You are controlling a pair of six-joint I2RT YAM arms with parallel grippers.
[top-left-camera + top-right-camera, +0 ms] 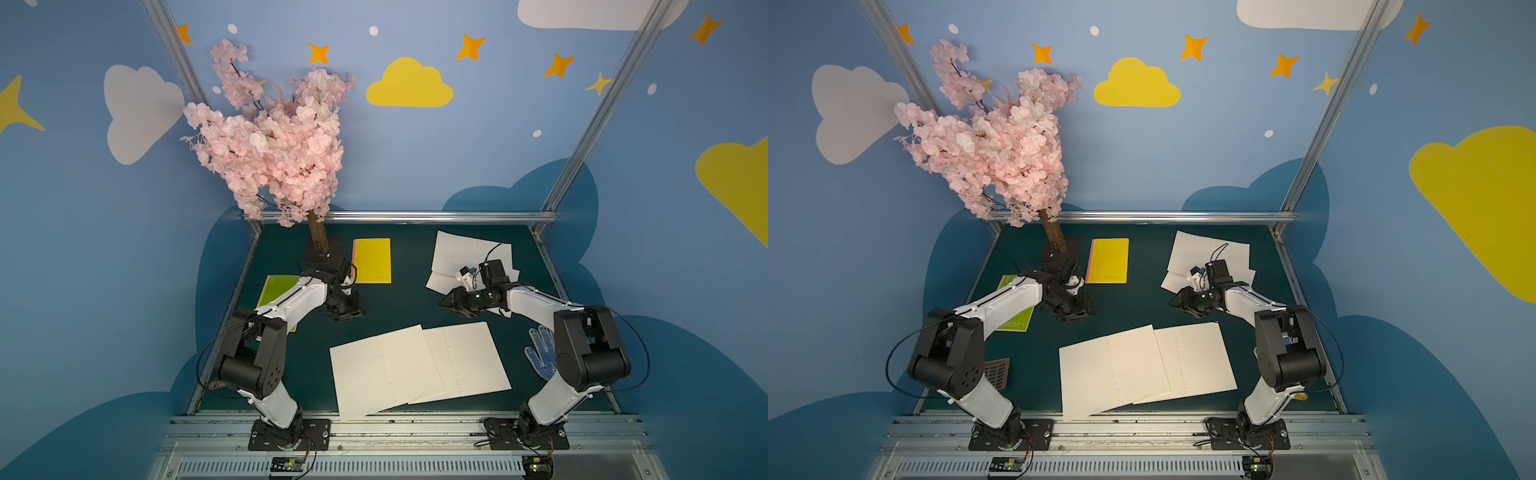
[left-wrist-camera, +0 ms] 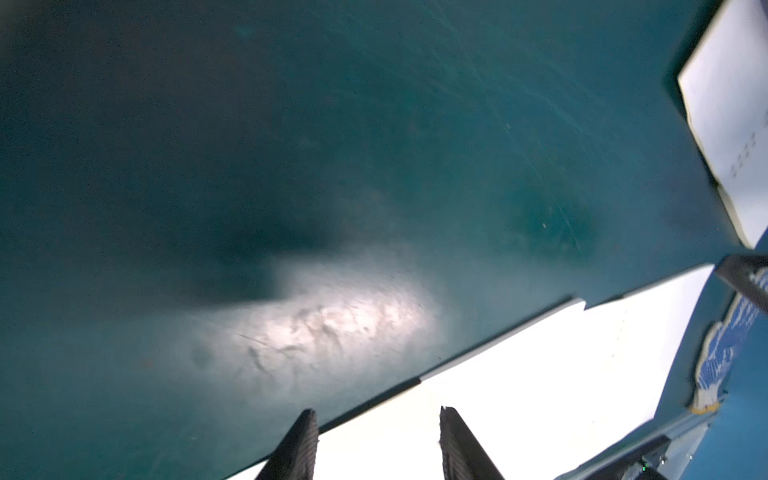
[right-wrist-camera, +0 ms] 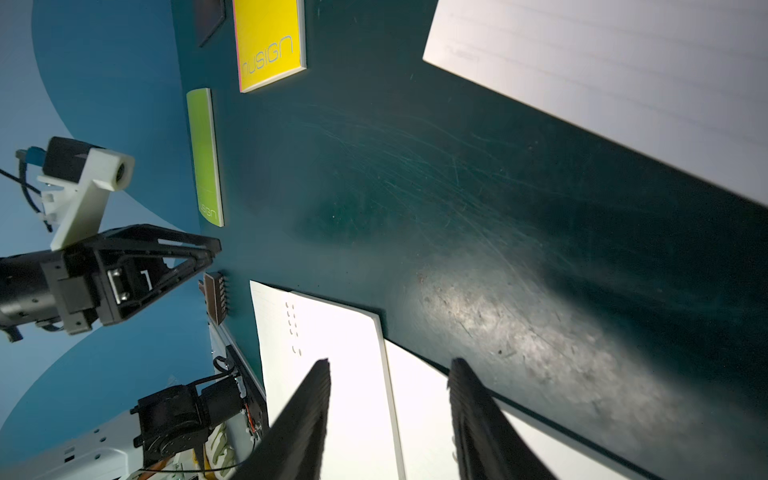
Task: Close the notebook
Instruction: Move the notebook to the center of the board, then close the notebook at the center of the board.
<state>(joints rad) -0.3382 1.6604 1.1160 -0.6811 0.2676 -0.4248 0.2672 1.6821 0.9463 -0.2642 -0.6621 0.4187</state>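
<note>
Notebook point(image 1: 361, 374) open flat, long axis left-right

In both top views soft, even light is falling from above, the mat point(image 1: 395, 299) sitting darker at lower centre. In the wrist views, notebook pages point(image 2: 540, 395) are blowing out white, glare is smearing the mat, and the left wrist picture is blurring.

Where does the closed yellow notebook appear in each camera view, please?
In a top view: the yellow notebook lies at the mat's far side, just right of the tree trunk.
In a top view: the notebook likewise right of the trunk.
Left wrist: not in it.
Right wrist: the notebook beside the green notebook, logo showing.
Shared landmark: the overlapping open notebooks near the front, seen in all four views.
</note>
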